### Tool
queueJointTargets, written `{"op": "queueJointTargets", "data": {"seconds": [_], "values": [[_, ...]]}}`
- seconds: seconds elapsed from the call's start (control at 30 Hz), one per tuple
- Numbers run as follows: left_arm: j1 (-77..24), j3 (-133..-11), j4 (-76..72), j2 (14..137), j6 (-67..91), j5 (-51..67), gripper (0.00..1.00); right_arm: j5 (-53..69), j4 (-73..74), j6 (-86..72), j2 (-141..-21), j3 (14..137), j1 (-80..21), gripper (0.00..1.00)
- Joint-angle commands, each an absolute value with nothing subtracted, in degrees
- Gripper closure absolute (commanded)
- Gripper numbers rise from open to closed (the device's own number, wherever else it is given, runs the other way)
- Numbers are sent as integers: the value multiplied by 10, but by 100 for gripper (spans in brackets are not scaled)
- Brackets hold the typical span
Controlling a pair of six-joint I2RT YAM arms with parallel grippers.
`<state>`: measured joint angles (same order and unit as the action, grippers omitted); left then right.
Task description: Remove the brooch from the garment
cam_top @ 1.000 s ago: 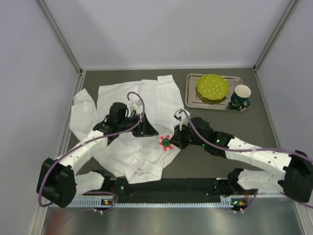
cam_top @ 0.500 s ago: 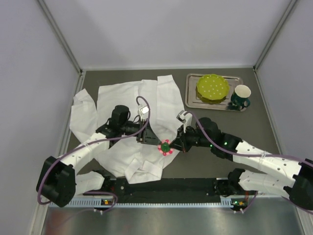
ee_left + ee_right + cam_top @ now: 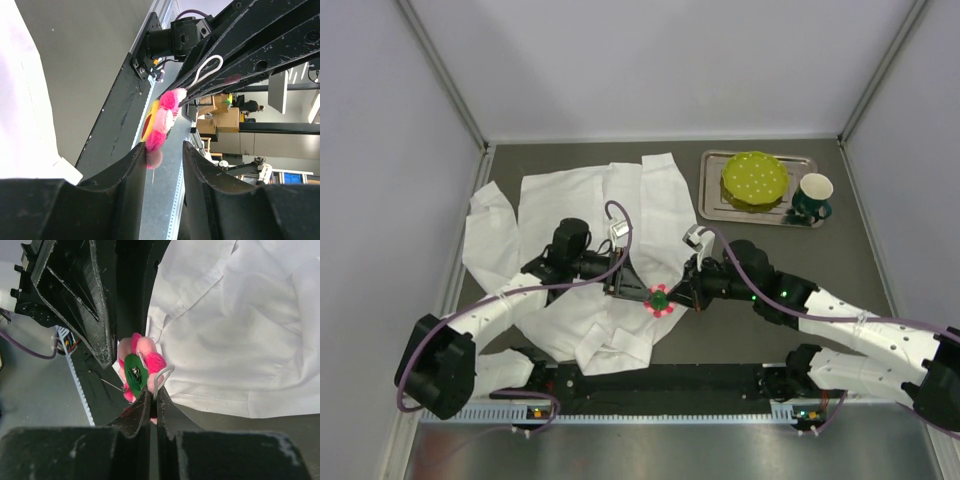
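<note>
The white garment [image 3: 570,210] lies spread on the table's left half; it also shows in the right wrist view [image 3: 240,330]. The pink-red brooch [image 3: 660,298] is at the shirt's right hem. My right gripper [image 3: 674,297] is shut on its edge, and the right wrist view shows its green back [image 3: 134,371], its bare pin and the shut gripper [image 3: 155,402]. My left gripper [image 3: 638,290] is open just left of the brooch. In the left wrist view the brooch [image 3: 162,120] touches the left fingertip of the open gripper [image 3: 164,155], its pin hanging free.
A metal tray [image 3: 712,205] at the back right holds a yellow-green plate [image 3: 755,178]. A green and white cup [image 3: 812,196] stands at the tray's right end. The black base rail [image 3: 660,380] runs along the near edge. Grey walls stand on both sides.
My left gripper has moved right and nearer, up to the brooch. My right gripper has shifted the brooch slightly toward the near edge and still holds it.
</note>
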<state>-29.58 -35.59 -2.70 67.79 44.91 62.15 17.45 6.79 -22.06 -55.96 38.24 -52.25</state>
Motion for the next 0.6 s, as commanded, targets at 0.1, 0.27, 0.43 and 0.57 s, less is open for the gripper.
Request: {"op": "queueJointTargets", "data": {"seconds": [0.1,0.27,0.43,0.57], "values": [[-299,-366,-65,688,453,639,64,155,37,-228,-551,392,-519,100],[-299,-372,-66,693,460,636,75,145,27,-235,-555,392,-519,100],[-299,-375,-63,693,476,621,96,126,28,-252,-561,392,-519,100],[-299,-388,-34,700,483,600,100,92,60,-267,-560,393,-519,85]]}}
